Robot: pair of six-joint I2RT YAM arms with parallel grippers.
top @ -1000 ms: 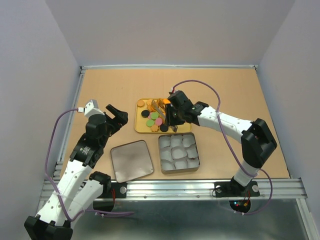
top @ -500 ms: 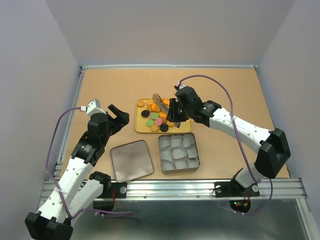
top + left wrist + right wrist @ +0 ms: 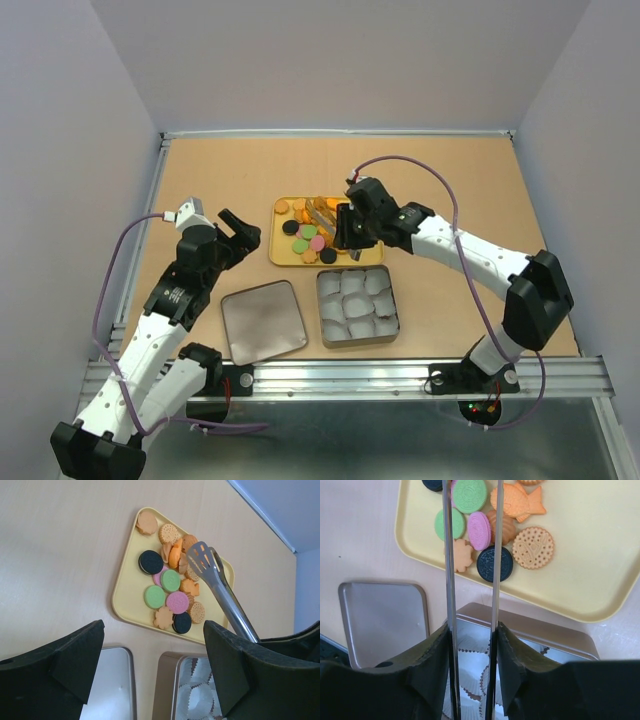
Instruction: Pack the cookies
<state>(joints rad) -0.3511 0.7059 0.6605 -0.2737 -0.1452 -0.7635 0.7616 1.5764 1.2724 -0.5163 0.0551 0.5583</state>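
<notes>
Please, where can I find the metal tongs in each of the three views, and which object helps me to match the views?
Top external: the metal tongs are at the picture's centre, over the far part of the yellow tray.
Left wrist: right of centre, slanting from the tray down to the right.
Right wrist: two thin blades running up the middle, from bottom to top.
Shared landmark: the yellow tray, seen in all three views.

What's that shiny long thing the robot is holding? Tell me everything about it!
It's a pair of shiny metal tongs, with two long thin arms ending in slotted, spoon-like ends. The right gripper has its jaws shut on both arms, which stand slightly apart. The ends hang over the cookies on the yellow tray; whether they touch one, I cannot tell.
</notes>
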